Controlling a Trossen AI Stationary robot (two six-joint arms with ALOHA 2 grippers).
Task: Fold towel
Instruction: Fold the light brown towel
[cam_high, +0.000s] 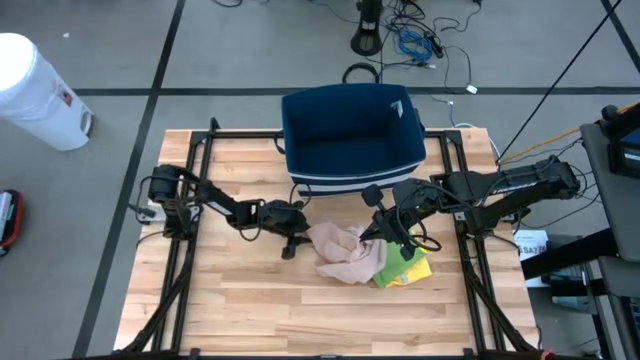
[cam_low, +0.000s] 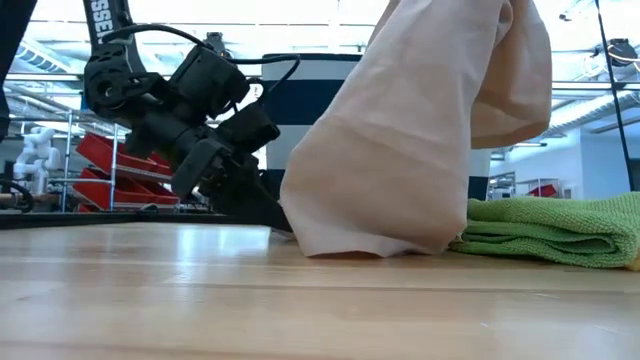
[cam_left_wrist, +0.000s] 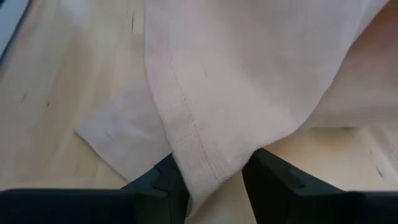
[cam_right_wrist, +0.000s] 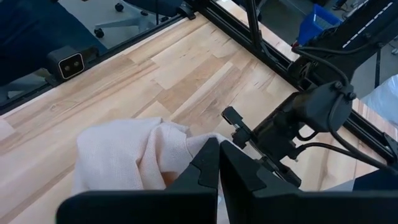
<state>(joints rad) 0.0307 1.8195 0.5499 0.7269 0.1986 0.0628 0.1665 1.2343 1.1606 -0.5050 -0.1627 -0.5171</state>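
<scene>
1. Your beige towel sits bunched mid-table, in front of the blue bin, partly over a green cloth.
2. Your left gripper is down at the towel's left edge — fingers spread, a hemmed fold between them.
3. Your right gripper holds the towel up — fingers pressed together on it.

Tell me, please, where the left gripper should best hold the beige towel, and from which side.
Probably the hemmed edge of the beige towel, approached from the left, low over the table. That stitched border hangs free between the left gripper fingers, while the right gripper lifts the other end.
</scene>
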